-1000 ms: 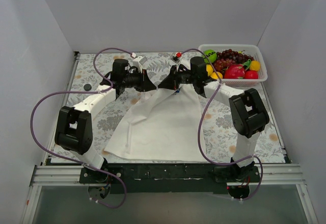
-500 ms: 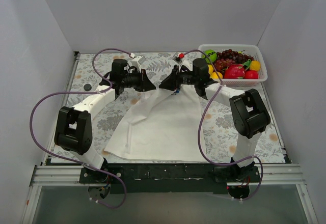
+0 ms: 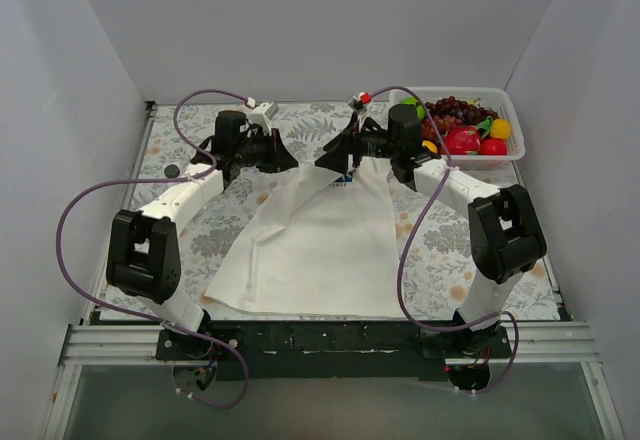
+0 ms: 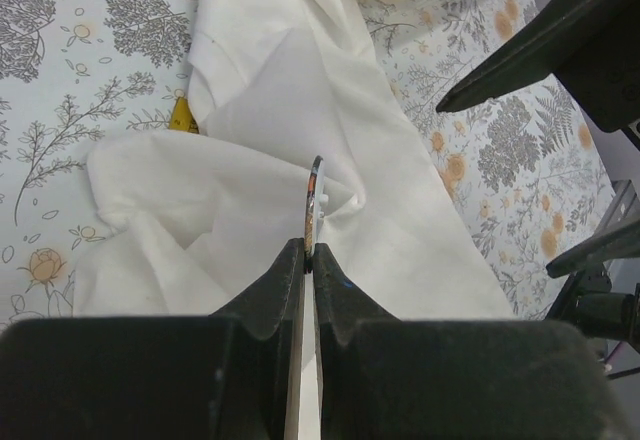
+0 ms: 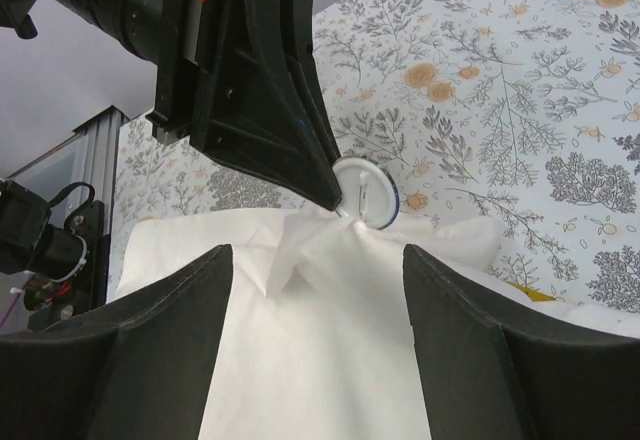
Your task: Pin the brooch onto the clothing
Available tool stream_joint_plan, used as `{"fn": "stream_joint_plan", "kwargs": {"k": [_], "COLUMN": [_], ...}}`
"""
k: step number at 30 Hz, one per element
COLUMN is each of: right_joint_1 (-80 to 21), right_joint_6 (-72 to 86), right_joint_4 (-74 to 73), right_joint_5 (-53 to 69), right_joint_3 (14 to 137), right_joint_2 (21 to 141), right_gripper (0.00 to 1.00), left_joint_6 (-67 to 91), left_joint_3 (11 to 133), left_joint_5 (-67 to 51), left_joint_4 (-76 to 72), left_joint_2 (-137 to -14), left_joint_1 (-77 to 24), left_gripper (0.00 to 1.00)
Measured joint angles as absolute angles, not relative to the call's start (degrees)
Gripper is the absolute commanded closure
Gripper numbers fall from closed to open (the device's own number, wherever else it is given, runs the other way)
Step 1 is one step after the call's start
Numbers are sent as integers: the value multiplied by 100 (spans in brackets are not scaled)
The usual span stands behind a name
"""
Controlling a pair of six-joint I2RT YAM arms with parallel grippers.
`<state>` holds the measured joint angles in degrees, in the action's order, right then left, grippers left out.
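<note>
Both grippers have edged toward 12 o'clock. Left gripper (image 4: 309, 250) clamps the brooch (image 5: 362, 192) against the T-shirt (image 3: 310, 250) at its bunched 12 o'clock edge. Right gripper (image 5: 318, 260) jaws spread wide. Blue chest print (image 3: 343, 182) is unreadable.

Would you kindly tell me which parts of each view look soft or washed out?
Left wrist: the left fingers are dark and blurred, the shirt bright with faint folds. Right wrist: the right fingers are soft, the brooch and tablecloth sharp. Top external: even light, soft shadows.
</note>
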<state>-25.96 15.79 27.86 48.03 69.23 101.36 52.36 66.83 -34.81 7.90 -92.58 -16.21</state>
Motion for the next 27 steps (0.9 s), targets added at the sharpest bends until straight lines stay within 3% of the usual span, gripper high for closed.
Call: {"fn": "stream_joint_plan", "kwargs": {"k": [23,24,27], "right_joint_1": [-2598,-2598,-2598], "right_joint_6": [847,849,873], "right_joint_4": [281,148,-244], "right_joint_5": [3186,3048,2648], "right_joint_3": [6925,6910,6871], "right_joint_2": [9603,9603,9603], "right_gripper": [17,17,16], "left_joint_6": [6058,6106,6274], "left_joint_3": [8462,8503,8611], "left_joint_5": [-2121,-2099,-2080], "left_joint_4": [1313,1328,1354], "left_joint_2": [-11037,-11104,-11292], "left_joint_1": [-858,-810,-644], "left_gripper": [100,97,70]}}
